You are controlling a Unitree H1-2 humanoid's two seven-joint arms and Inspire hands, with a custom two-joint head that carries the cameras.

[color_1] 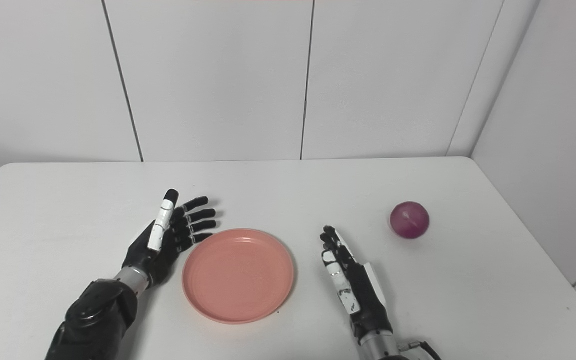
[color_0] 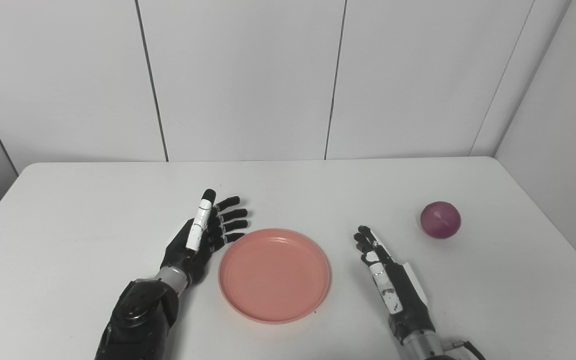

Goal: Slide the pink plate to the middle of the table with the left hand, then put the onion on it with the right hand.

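onion (color_0: 440,219) sits right of the pink plate (color_0: 274,274): round, firm, likely to roll, best cupped around its sides. right hand (color_0: 387,280) and left hand (color_0: 204,234) are splayed, holding nothing.

Bright, even, diffuse light coming down from overhead, washing the white table (color_0: 68,240) and wall panels (color_0: 243,75) almost flat. Throwing only soft, faint shadows under the pink plate (color_0: 274,275), the onion (color_0: 440,219) and both hands, with a mild sheen showing on the onion's top. Staying sharp across both views, no blur or obvious edge bending showing.
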